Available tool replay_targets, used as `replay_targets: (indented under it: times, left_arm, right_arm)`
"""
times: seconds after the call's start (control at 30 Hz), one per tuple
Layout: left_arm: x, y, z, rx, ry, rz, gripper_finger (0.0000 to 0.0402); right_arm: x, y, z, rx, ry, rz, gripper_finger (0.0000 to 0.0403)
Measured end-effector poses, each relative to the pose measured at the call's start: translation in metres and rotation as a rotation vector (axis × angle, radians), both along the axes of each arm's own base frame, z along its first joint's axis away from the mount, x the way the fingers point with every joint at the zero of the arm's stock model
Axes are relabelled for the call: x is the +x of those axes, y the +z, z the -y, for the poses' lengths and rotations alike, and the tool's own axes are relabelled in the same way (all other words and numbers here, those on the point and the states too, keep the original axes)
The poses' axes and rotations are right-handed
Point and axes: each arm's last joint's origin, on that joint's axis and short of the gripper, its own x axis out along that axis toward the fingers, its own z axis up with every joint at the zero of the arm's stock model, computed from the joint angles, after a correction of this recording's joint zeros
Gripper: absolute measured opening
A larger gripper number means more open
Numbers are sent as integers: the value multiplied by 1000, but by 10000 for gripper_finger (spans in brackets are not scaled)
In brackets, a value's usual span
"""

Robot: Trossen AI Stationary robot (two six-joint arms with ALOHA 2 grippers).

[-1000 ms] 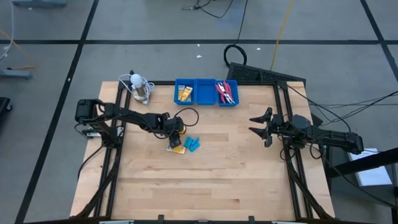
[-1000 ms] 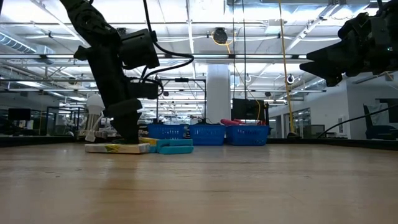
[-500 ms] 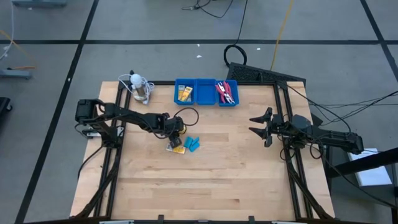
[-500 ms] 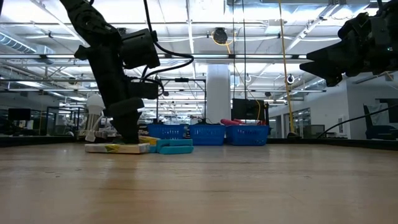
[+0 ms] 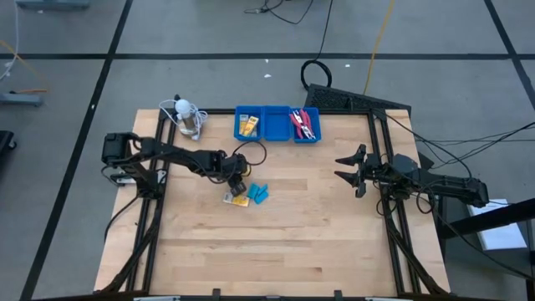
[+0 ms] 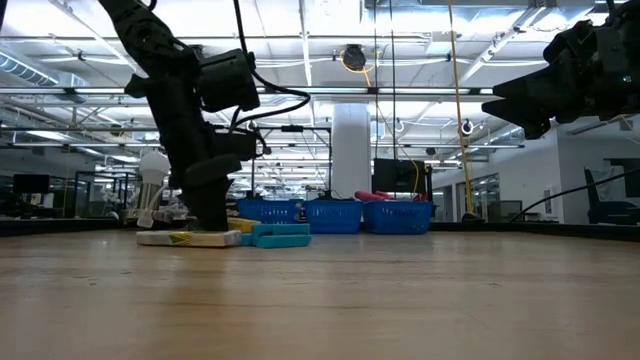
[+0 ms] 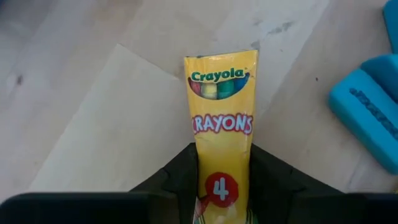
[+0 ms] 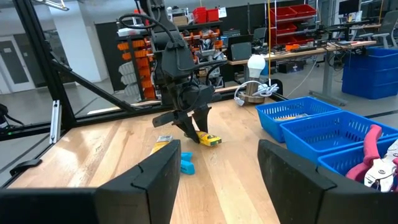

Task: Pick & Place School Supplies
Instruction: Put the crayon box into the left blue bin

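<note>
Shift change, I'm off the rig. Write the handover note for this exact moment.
Left hand: shut on the crayon pack, one end raised in the right wrist view.
Right hand: open, idle above the table's right side.
Done: crayon packs in the tray's left bin, pliers in its right bin.
Left: this pack, another packet, and the blue erasers mid-table.

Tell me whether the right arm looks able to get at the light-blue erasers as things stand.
Probably not cleanly. The left gripper is low over the crayon packet, jaws shut on it, right beside the light-blue erasers. The right gripper hangs open at the table's right side, apart from them.
</note>
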Motion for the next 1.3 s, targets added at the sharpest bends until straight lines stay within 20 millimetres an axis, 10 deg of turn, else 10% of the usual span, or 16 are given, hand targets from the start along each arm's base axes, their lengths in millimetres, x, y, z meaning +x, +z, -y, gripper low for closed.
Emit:
replay_targets:
  times: [0.6, 1.3]
  left_arm:
    - [19, 29, -31, 22, 95, 105, 122]
    - [15, 70, -115, 102, 301, 217, 122]
  right_arm:
    - [0, 0, 0, 0, 0, 0, 208]
    - [0, 0, 0, 0, 0, 0, 208]
